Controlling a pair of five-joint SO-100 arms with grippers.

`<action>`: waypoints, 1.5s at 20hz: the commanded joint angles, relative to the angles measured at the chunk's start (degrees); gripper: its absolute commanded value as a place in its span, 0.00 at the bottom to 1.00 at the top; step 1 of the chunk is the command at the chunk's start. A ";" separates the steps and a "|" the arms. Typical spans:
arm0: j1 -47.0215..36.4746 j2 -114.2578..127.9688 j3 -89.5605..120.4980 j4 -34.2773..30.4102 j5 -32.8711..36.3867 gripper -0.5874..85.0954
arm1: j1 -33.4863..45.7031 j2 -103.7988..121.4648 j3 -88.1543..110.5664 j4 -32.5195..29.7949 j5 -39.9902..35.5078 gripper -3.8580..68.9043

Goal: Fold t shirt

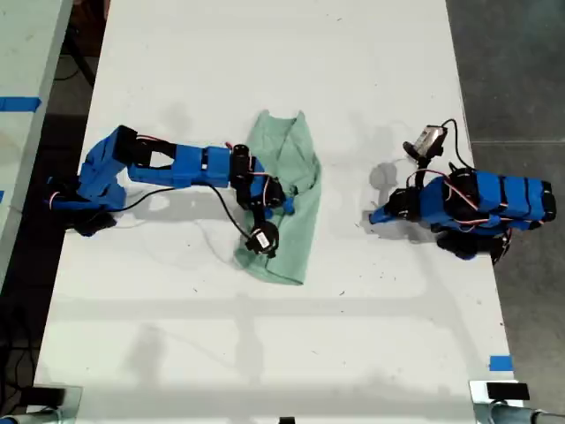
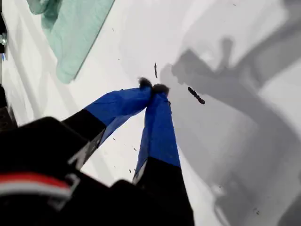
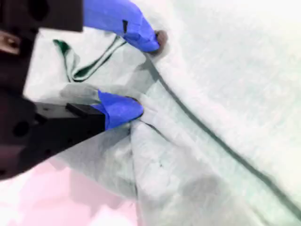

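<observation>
From the exterior view's left, my second gripper [image 1: 281, 201] reaches out over the t shirt [image 1: 287, 208], which lies partly folded into a long strip near the middle of the tabletop [image 1: 265, 353], well clear of every edge. In the second wrist view the jaws stand spread, tips down on the cloth with a raised ridge of fabric between them, nothing pinched yet. The likely trouble is here: if they close on that ridge they may catch only the top layer, or both layers unevenly, and a pull would then drag the folded strip askew or undo it. The tips pressing down could also bunch the wrinkled cloth sideways.

Toward the exterior view's right edge of the tabletop, my first gripper [image 2: 153, 87] sits apart from the shirt, jaws pressed together on nothing over bare surface. With no hold there, nothing anchors the shirt, so it may slide whole.
</observation>
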 commanded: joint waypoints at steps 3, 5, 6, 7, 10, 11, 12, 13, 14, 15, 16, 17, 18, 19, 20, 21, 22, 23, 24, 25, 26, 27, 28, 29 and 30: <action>-3.34 0.62 -2.37 3.16 -1.67 0.22 | 0.09 0.88 3.43 0.18 0.18 0.06; -3.16 5.36 -2.37 6.06 -1.32 0.20 | 0.09 0.88 3.43 0.18 0.18 0.06; -2.55 8.44 -2.29 7.38 -1.32 0.20 | 0.09 0.88 3.43 0.18 0.18 0.06; -1.93 11.16 -2.29 8.79 -1.58 0.20 | 0.09 0.88 3.43 0.18 0.18 0.06; -0.09 17.93 -2.29 15.91 -2.81 0.21 | 0.09 0.88 3.43 0.18 0.18 0.06; 0.35 19.78 -2.29 18.54 -3.16 0.21 | 0.09 0.88 3.43 0.18 0.18 0.06; 0.88 22.06 -2.02 21.18 -3.16 0.21 | 0.09 0.88 3.43 0.18 0.18 0.06; 1.49 25.49 -0.79 23.20 -3.34 0.22 | 0.09 0.88 3.43 0.18 0.18 0.06; 2.29 31.03 2.72 23.64 -3.60 0.19 | 0.09 0.88 3.43 0.18 0.26 0.06; 2.55 38.32 7.82 23.82 -4.22 0.10 | 0.09 0.88 3.43 0.18 0.26 0.06; 2.55 46.85 14.41 23.64 -5.19 0.04 | 0.09 0.88 3.43 0.18 0.26 0.06; 2.11 56.87 21.80 23.38 -6.06 0.01 | 0.09 0.88 3.43 0.18 0.26 0.06; 1.76 68.03 31.64 21.36 -7.12 0.01 | 0.09 0.88 3.43 0.18 0.26 0.06; 1.41 81.04 43.33 17.31 -7.38 0.01 | 0.09 0.88 3.43 0.18 0.26 0.06; 1.14 94.75 56.69 12.13 -7.38 0.01 | 0.09 0.88 3.43 0.18 0.26 0.06; 1.14 107.75 69.79 7.73 -7.38 0.01 | 0.18 0.88 3.43 0.18 0.26 0.06; 1.41 117.95 81.91 4.75 -7.65 0.01 | 0.18 0.88 3.43 0.18 0.26 0.06; 2.20 125.42 92.81 1.49 -7.21 0.01 | 0.26 0.88 3.43 0.18 0.35 0.06; 1.93 130.78 101.95 -2.46 -4.31 0.01 | 0.26 0.88 3.43 0.18 0.44 0.06; 1.49 134.30 108.98 -5.19 -2.20 0.01 | 0.26 0.88 3.43 0.26 0.53 0.06; 0.88 137.64 114.08 -6.24 0.26 0.01 | 0.18 0.88 3.43 0.26 0.70 0.06; 0.35 141.50 117.95 -5.71 1.76 0.01 | 0.18 0.88 3.43 0.35 0.70 0.06; 0.18 146.95 120.67 -4.39 3.78 0.01 | 0.35 0.88 3.43 0.35 0.70 0.06; 1.14 151.26 122.17 -4.48 6.50 0.01 | 0.35 0.88 3.43 0.35 0.70 0.06; 1.14 150.73 123.05 -5.89 8.53 0.01 | 0.35 0.88 3.43 0.35 0.70 0.06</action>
